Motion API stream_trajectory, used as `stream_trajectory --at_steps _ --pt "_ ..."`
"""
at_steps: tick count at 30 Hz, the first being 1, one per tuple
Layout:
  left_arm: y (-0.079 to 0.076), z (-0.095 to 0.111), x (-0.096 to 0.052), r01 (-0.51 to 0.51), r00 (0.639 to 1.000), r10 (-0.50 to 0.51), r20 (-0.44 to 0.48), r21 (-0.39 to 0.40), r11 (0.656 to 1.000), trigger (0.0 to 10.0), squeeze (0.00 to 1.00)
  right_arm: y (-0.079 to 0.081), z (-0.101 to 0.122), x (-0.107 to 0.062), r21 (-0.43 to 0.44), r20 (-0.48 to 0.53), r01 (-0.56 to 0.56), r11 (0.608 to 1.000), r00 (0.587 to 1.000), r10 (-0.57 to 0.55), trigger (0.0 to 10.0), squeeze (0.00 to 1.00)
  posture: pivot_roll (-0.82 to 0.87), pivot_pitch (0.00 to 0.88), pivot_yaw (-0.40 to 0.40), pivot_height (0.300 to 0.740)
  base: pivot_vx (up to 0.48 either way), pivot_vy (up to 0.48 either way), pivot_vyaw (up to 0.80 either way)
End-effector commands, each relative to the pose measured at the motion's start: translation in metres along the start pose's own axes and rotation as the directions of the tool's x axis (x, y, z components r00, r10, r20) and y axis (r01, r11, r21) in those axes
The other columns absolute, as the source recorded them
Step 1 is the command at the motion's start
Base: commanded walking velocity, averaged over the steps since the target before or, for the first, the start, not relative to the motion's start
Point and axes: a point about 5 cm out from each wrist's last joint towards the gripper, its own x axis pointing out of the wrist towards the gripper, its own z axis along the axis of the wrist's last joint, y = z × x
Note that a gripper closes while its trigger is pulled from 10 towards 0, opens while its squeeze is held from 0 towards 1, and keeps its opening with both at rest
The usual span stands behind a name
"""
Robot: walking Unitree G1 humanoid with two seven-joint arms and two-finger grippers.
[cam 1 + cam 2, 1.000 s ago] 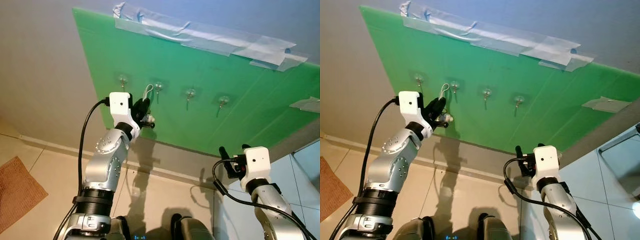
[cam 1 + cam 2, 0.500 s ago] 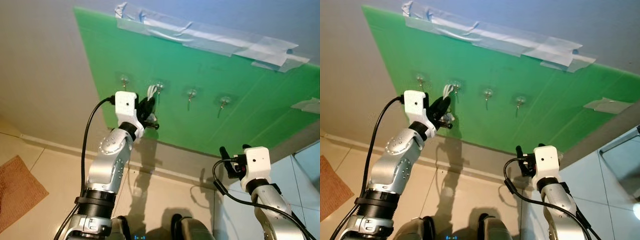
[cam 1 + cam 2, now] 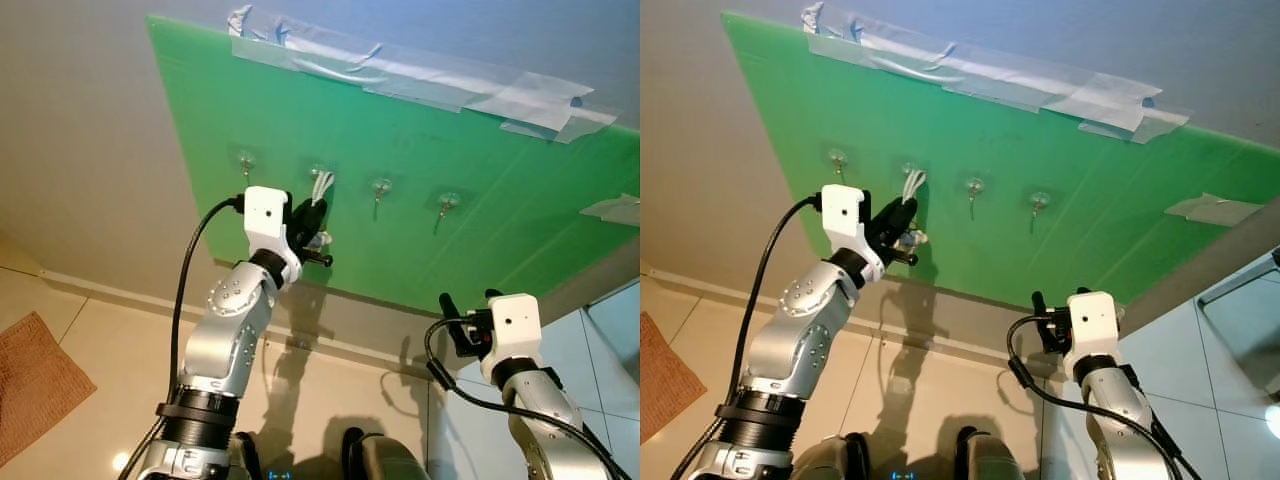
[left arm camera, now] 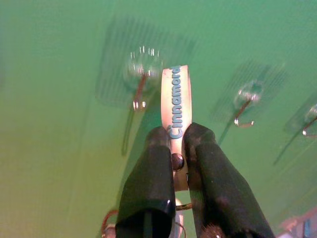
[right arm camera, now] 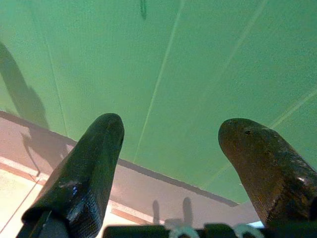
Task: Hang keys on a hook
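Centre-left in the left eye view, the left pincer is clamped on the keys' white strap, which sticks up past the fingertips; the key ring sits low between the fingers. The strap's end lies just beside the second hook on the green board. At lower right, the right pincer stands spread wide, holding nothing.

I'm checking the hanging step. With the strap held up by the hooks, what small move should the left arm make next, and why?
Probably nudge the left gripper sideways and forward so the strap loop passes over the hook. The jaws are shut on the strap, and its tip sits just beside that hook on the green board, not yet on it.
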Motion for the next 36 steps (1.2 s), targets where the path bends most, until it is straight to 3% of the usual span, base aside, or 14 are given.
stream_trajectory --at_steps 1,14,21,25,36 --pt "-0.001 -0.004 0.003 0.008 1.0 -0.009 -0.015 -0.016 1.0 0.0 0.0 -0.002 -0.003 -0.004 -0.009 -0.014 0.009 1.0 1.0 -0.009 10.0 0.17 -0.19 0.163 -0.086 0.74 0.0 0.0 0.0" --pt "0.022 -0.012 0.005 -0.084 0.995 0.083 -0.053 -0.019 0.996 0.0 0.0 -0.003 -0.005 -0.007 -0.012 -0.023 0.013 1.0 1.0 -0.013 10.0 0.17 -0.2 0.153 -0.082 0.74 0.0 0.0 0.0" --pt "0.026 -0.023 0.002 -0.124 0.989 0.114 -0.097 -0.102 0.987 0.0 0.0 -0.002 -0.005 -0.007 -0.013 -0.028 0.007 1.0 1.0 -0.007 10.0 0.17 -0.2 0.163 -0.084 0.74 0.0 0.0 0.0" --pt "0.027 -0.024 0.001 -0.13 0.988 0.119 -0.101 -0.109 0.986 0.0 0.0 -0.002 -0.005 -0.007 -0.013 -0.029 0.006 1.0 1.0 -0.006 10.0 0.17 -0.2 0.163 -0.084 0.74 0.0 0.0 0.0" --pt "0.01 -0.023 -0.002 -0.026 0.997 0.027 -0.077 0.01 1.0 0.0 0.0 -0.002 -0.006 -0.008 -0.015 -0.034 0.007 1.0 0.999 -0.008 10.0 0.17 -0.2 0.169 -0.085 0.74 0.0 0.0 0.0"
